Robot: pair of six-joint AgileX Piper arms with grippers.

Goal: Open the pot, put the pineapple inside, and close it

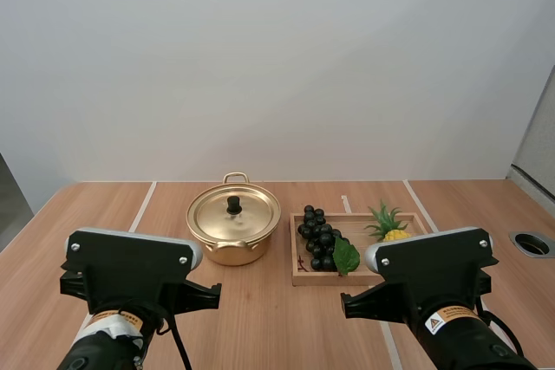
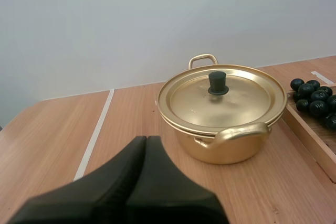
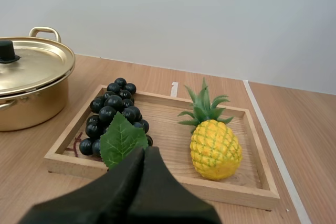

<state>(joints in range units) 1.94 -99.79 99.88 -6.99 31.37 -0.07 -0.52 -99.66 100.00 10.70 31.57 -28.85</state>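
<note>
A gold pot (image 1: pixel 233 231) (image 2: pixel 220 129) with its lid (image 2: pixel 220 97) on and a black knob (image 2: pixel 217 83) stands mid-table. Right of it a wooden tray (image 1: pixel 299 276) (image 3: pixel 252 190) holds a small yellow pineapple (image 3: pixel 214 148) (image 1: pixel 390 230) with green leaves and a bunch of dark grapes (image 3: pixel 113 114) (image 1: pixel 317 236) with a green leaf. My left gripper (image 2: pixel 147 139) is shut on nothing, short of the pot. My right gripper (image 3: pixel 145 149) is shut on nothing, in front of the tray's near edge. Both arms sit at the table's near side in the high view.
White tape lines (image 1: pixel 142 206) run along the wooden table. A round hole (image 1: pixel 532 243) sits near the table's right edge. The pot (image 3: pixel 26 85) stands just left of the tray, close to its side.
</note>
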